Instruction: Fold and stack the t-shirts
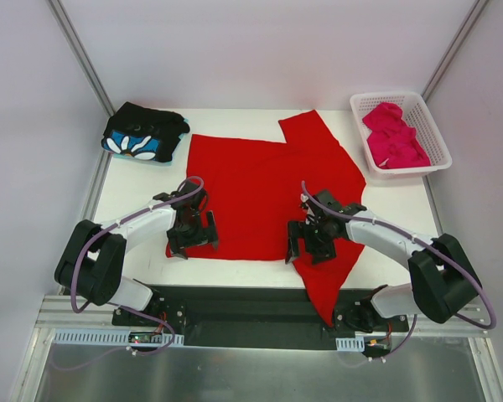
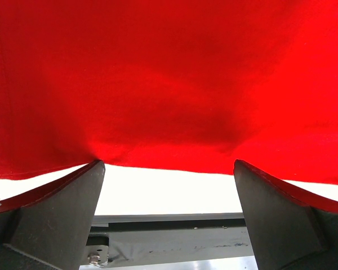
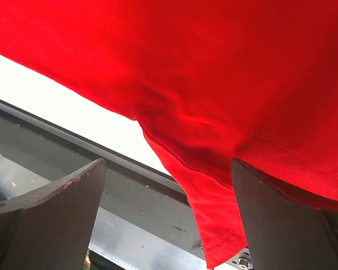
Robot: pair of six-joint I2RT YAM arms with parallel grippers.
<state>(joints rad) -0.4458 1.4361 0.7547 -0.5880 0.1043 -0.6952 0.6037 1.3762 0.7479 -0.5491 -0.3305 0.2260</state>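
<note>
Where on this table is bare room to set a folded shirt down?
Bare table left of the red shirt, nearer than the black shirt; another strip right of the red shirt, nearer than the basket. Its cloth fills the centre.

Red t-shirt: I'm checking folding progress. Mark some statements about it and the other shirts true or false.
1. The red t-shirt lies spread on the table. True.
2. The pink t-shirt lies folded on the table. False: it sits bunched in the white basket.
3. The black flowered t-shirt sits folded at the far left corner. True.
4. The left gripper has its jaws shut on cloth. False: the jaws stand open at the red hem.
</note>
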